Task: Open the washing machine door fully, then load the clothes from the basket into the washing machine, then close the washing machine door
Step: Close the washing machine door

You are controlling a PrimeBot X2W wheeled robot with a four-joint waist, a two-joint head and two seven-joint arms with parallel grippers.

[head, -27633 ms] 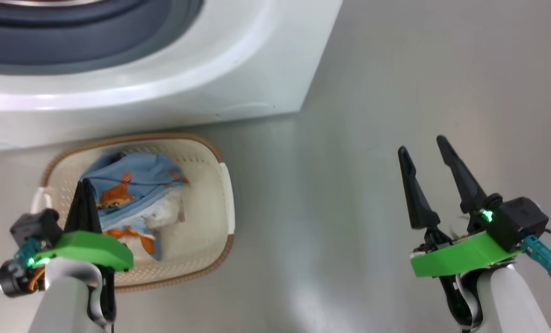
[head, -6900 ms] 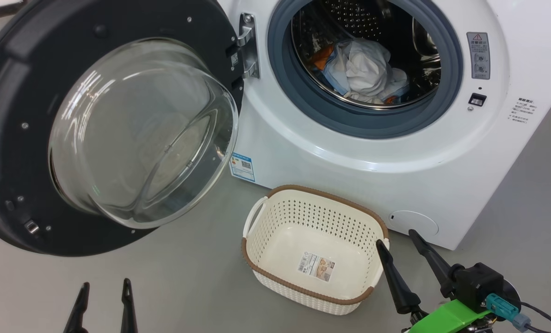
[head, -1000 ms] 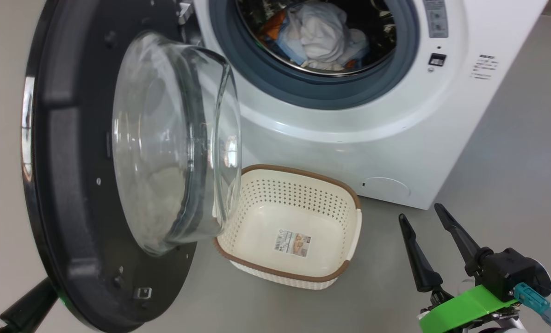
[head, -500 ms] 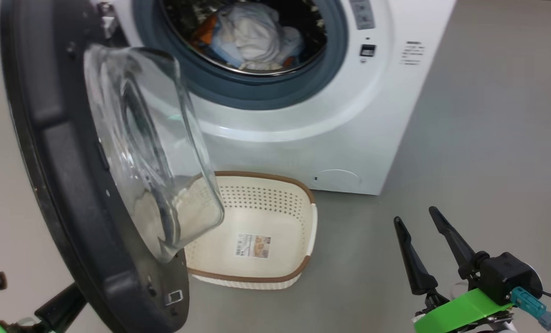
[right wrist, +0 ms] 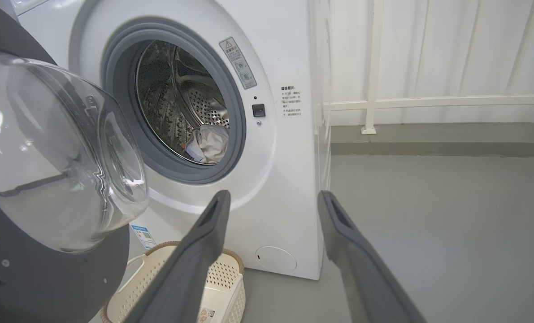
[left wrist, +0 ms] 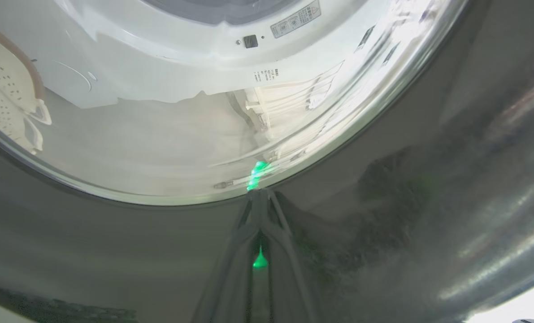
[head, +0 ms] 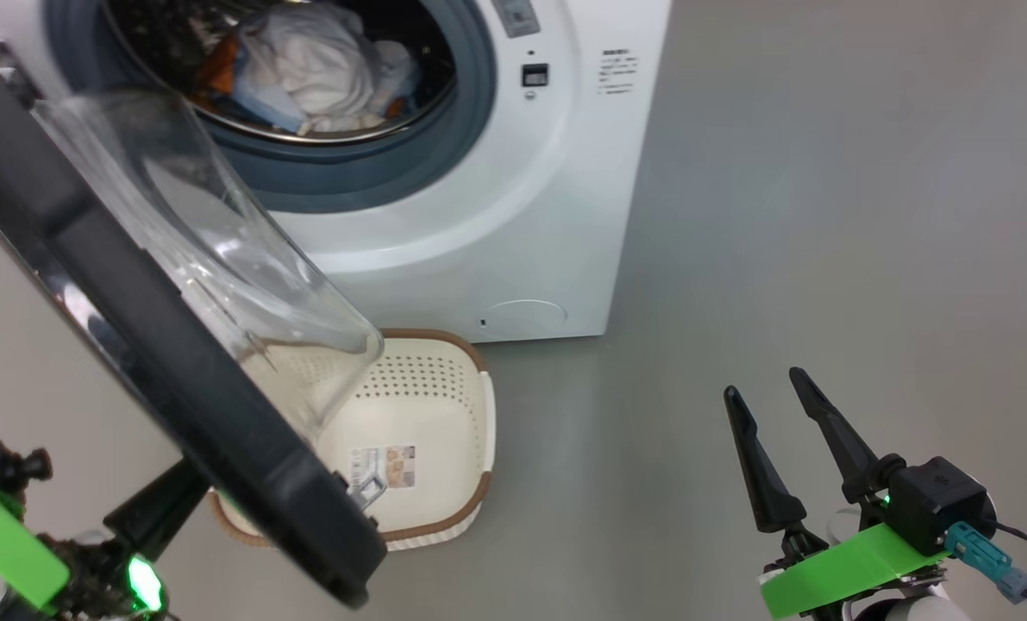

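Pinched shut, the left gripper (left wrist: 259,194) seems to press the outer face of the washing machine door (head: 151,345), which slants half-open from upper left of the head view; the right gripper (head: 765,384), wide and empty at lower right, is well apart.

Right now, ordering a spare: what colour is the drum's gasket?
Grey-blue; the gasket shows best in the right wrist view.

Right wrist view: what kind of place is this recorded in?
Probably a laundry area, perhaps a test room: a big white front-loading washing machine stands on a plain grey floor, with a cream perforated plastic basket in front of it and a white railing beyond.
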